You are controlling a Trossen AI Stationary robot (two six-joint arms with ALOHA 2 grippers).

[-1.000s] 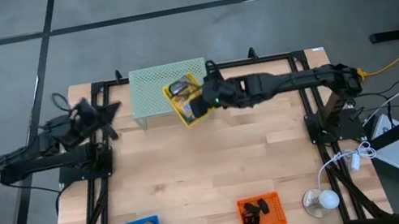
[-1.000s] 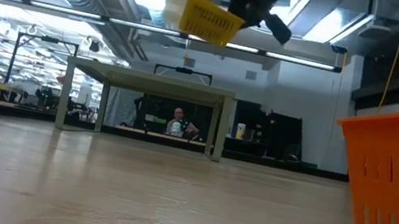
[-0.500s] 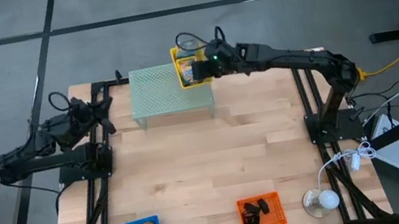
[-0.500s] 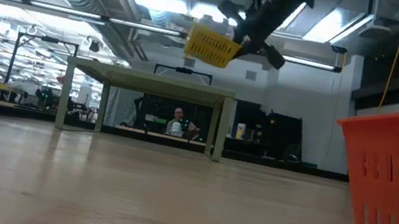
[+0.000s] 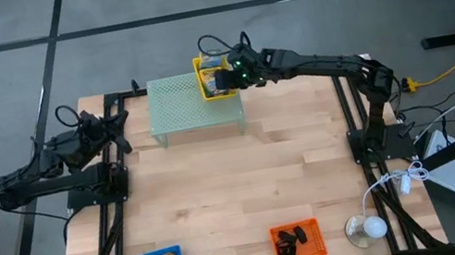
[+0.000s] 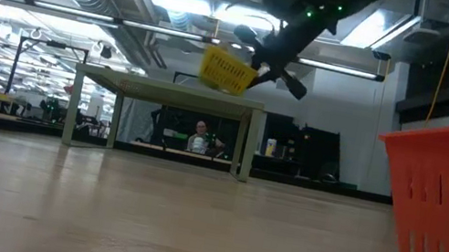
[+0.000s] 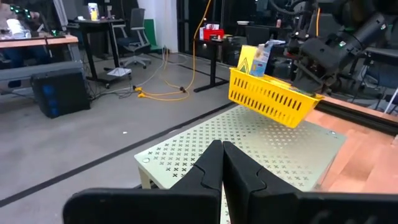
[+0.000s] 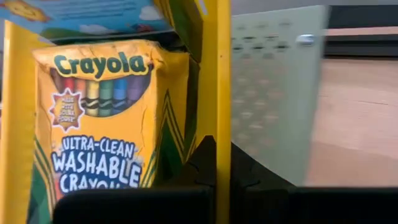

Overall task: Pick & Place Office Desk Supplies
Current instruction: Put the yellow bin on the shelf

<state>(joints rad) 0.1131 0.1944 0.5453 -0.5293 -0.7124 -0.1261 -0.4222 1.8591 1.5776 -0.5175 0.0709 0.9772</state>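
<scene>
Risk sits with your right gripper [image 5: 235, 74], clamped on one wall of the yellow basket [image 5: 215, 77] of crayon boxes [image 8: 99, 118], tilted above the mesh riser's [image 5: 191, 106] far corner; released there, it could topple off the surface [image 5: 239, 191]. Left gripper [image 7: 221, 163] waits closed.

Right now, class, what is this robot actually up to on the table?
The right pincer is shut on the rim of a yellow basket holding crayon boxes, carrying it in the air above the far right corner of the pale green mesh riser. The left pincer waits shut and empty at the table's left side.
</scene>
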